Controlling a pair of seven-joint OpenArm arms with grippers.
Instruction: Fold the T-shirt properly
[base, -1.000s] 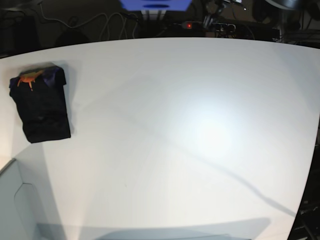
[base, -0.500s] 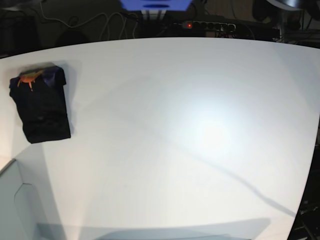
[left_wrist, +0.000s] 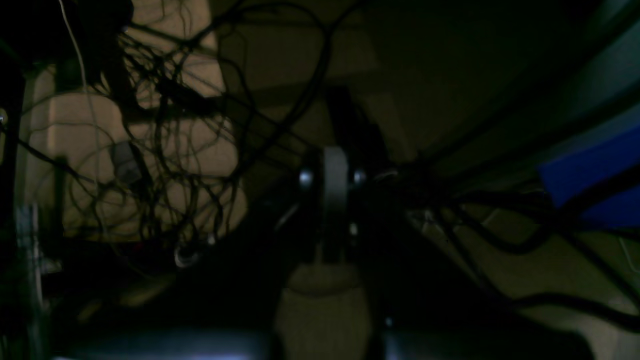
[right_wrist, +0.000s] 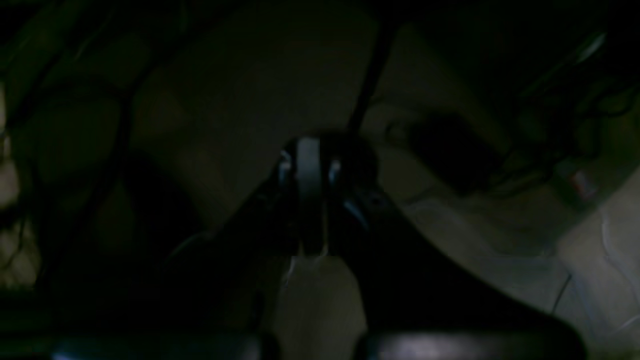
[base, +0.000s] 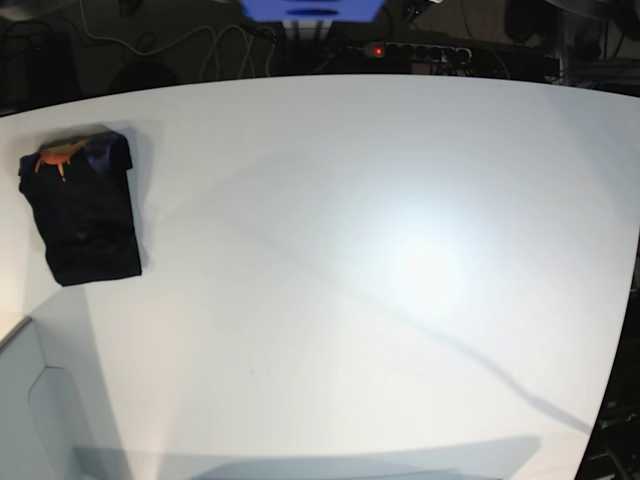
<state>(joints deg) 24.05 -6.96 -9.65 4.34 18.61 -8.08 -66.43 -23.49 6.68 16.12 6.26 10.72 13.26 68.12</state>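
I see the black T-shirt (base: 82, 207) folded into a compact rectangle at nine o'clock on the white table (base: 380, 270), orange label (base: 55, 155) showing. Both claws, left gripper (left_wrist: 334, 200) and right gripper (right_wrist: 308, 190), are pinched together, empty, well away from it.

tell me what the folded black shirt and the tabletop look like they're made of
T-shirt: soft matte fabric, likely cotton knit; it reflects no light and folds into a limp, rounded-edged bundle, with an orange label at the neck.
Table: smooth, hard white surface, perhaps laminate; it carries a broad soft glare patch.
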